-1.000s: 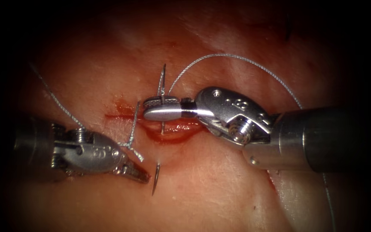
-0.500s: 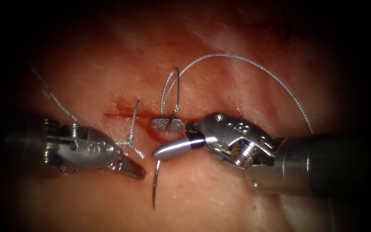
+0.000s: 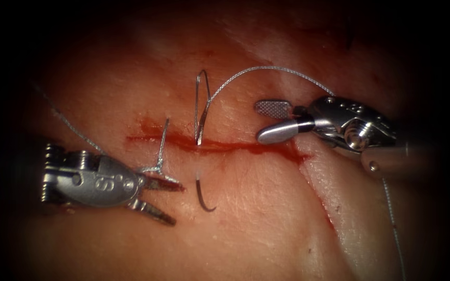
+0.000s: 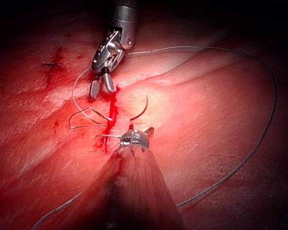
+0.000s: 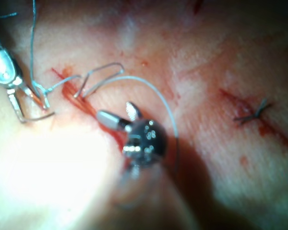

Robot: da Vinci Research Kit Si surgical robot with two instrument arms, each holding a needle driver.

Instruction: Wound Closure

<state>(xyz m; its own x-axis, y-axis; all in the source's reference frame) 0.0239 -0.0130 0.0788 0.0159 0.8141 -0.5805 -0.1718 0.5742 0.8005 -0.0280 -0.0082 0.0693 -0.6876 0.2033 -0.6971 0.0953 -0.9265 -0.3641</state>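
Having released the needle (image 3: 200, 106) lodged across the cut (image 3: 220, 145), the right claw (image 3: 269, 122) sits spread upper right, empty; the left claw (image 3: 165, 202) has spread too, empty.

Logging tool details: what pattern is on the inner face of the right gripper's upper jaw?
A fine crosshatched grid on the right gripper, clearest in the endoscope view.
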